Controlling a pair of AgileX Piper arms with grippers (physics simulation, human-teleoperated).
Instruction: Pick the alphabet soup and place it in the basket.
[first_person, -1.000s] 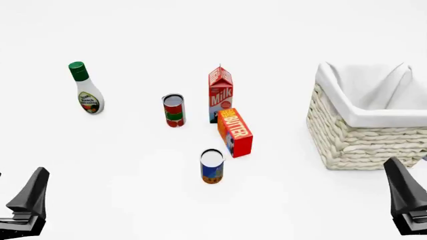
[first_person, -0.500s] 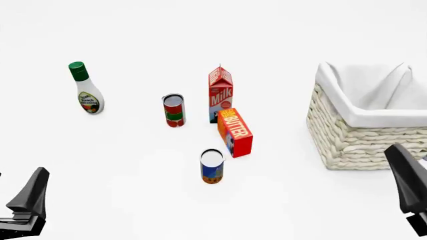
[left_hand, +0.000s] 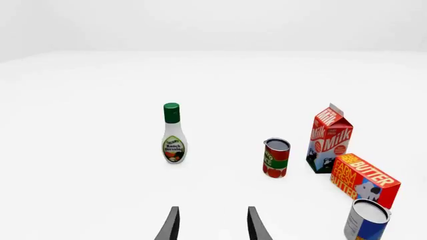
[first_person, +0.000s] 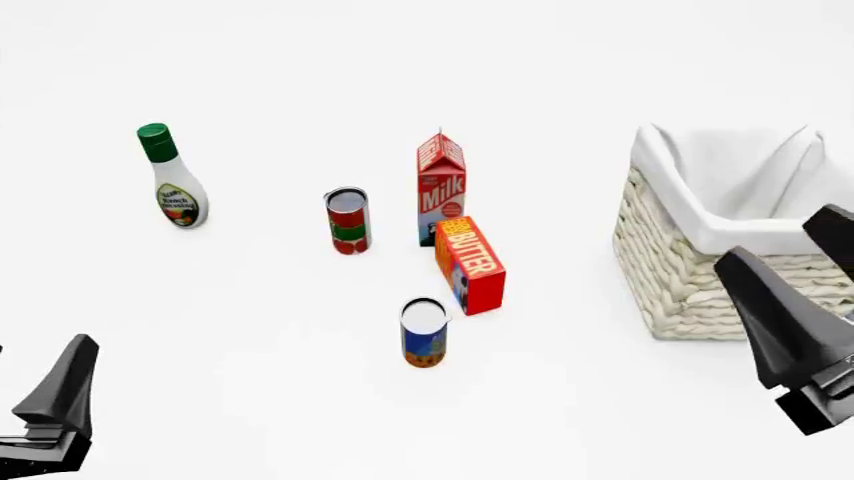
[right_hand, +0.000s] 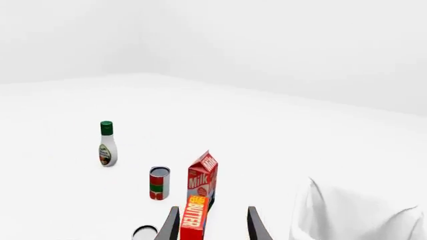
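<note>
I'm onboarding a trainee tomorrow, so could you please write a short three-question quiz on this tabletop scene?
1. True or false: the alphabet soup is already inside the basket.
2. Which item stands nearest the alphabet soup in the front view? A) ranch dressing bottle B) butter box C) milk carton
3. Fill in: the other can has a red and ____ label.

Key: 1. False; it stands upright on the table, left of the basket, and both the left tool and the right tool are open and hold nothing. 2. B. 3. green.
</note>
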